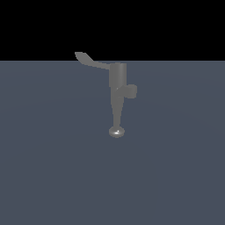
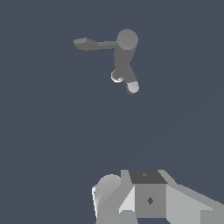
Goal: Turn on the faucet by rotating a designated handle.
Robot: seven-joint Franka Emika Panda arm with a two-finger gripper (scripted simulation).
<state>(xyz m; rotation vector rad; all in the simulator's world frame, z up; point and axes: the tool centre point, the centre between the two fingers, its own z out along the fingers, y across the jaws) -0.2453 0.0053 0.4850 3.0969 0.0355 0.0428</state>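
The faucet is a small matte grey fixture standing on the flat grey floor. Its tapered spout ends in a rounded shiny knob. The handle is a long thin curved lever that runs from the top of the cylinder toward the exterior view's left, ending in an upturned paddle tip. In the wrist view the faucet is seen from above and at a distance, with the handle sticking out sideways. No gripper fingers show in either view.
A short stubby side knob sticks out of the faucet body toward the exterior view's right. A pale white-grey blocky part of the robot fills one edge of the wrist view, well away from the faucet.
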